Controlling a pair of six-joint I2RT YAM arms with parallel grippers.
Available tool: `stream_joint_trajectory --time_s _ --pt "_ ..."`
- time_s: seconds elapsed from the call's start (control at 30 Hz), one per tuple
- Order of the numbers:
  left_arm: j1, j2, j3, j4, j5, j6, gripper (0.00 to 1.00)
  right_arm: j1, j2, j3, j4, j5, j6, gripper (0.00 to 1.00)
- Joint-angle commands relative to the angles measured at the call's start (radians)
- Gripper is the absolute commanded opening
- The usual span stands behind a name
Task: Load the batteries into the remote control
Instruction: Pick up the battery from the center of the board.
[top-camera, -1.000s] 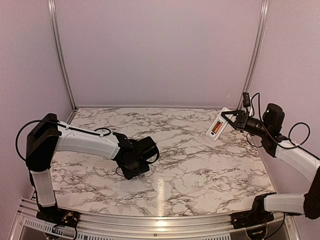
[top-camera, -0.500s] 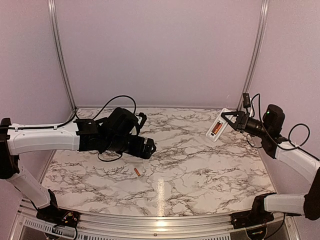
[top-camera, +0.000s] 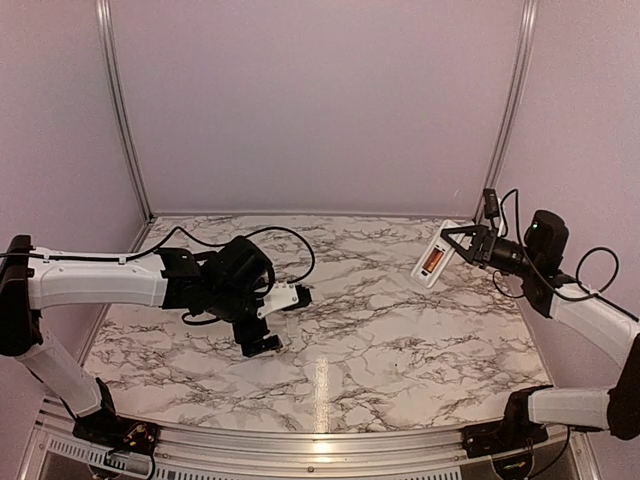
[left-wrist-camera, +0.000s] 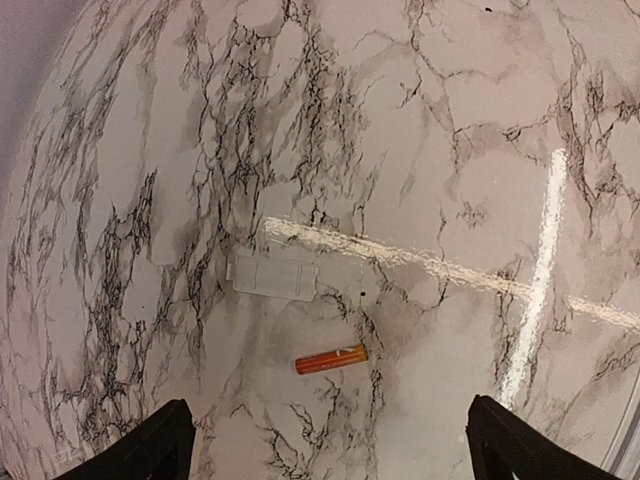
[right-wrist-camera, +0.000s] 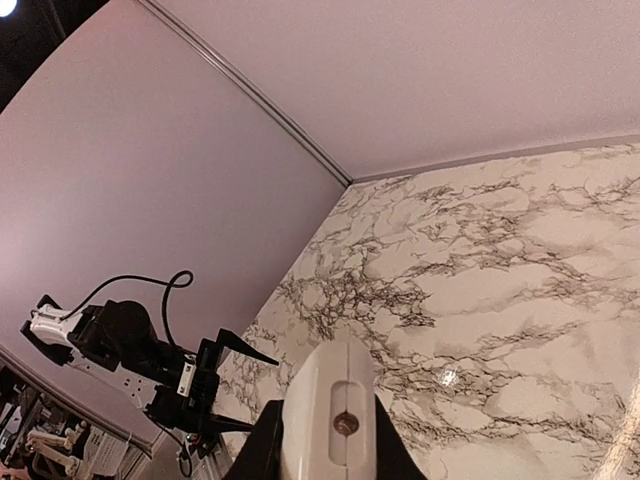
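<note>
Ideally the left gripper, spread fully wide and holding nothing, should drop straight onto the loose battery on the bench, jaws crossing its length, clear of the white cover at its 1 o'clock. Right gripper, nearly closed, clamps the remote control aloft at 2 o'clock, seated battery showing.

Bare marble tabletop around the battery, flat white cover near it.

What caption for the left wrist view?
Open left pincer hovers above an orange battery and a pale flat plate on the marble table.
</note>
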Motion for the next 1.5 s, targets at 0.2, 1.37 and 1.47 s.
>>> stream_joint_trajectory --time_s 0.2,1.37,1.47 --pt "0.095 0.071 -0.014 -0.041 0.096 0.341 0.98 -0.001 0.114 0.091 -0.321 0.080 -0.180 0.00" --pt "0.130 0.403 0.149 -0.147 0.164 0.490 0.38 0.011 0.096 0.175 -0.515 0.303 -0.192 0.00" --pt "0.130 0.425 0.172 -0.182 0.180 0.461 0.28 0.012 0.099 0.173 -0.505 0.291 -0.193 0.00"
